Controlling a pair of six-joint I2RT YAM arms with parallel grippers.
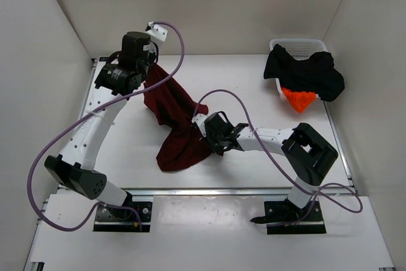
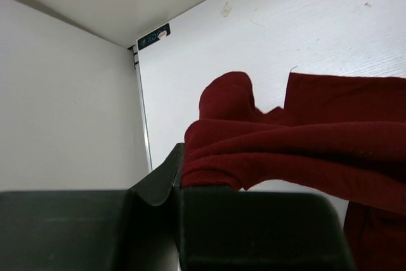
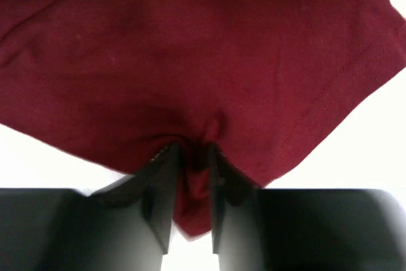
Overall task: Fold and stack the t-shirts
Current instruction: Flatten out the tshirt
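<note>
The maroon t-shirt (image 1: pixel 174 118) hangs stretched between my two grippers, its lower end resting on the table. My left gripper (image 1: pixel 147 77) is raised at the back left, shut on an edge of the shirt (image 2: pixel 285 150); the cloth comes out right at the closed fingertips of the left gripper (image 2: pixel 177 163). My right gripper (image 1: pixel 206 134) is low at mid-table against the shirt's right side. In the right wrist view the maroon cloth (image 3: pixel 190 49) puckers into a fold pinched between the fingers of the right gripper (image 3: pixel 190 157). The black t-shirt (image 1: pixel 304 74) and the orange t-shirt (image 1: pixel 298 98) spill out of the basket.
A white mesh basket (image 1: pixel 298 46) stands at the back right corner. White walls close in the table on the left, back and right. Purple cables loop from both arms over the table.
</note>
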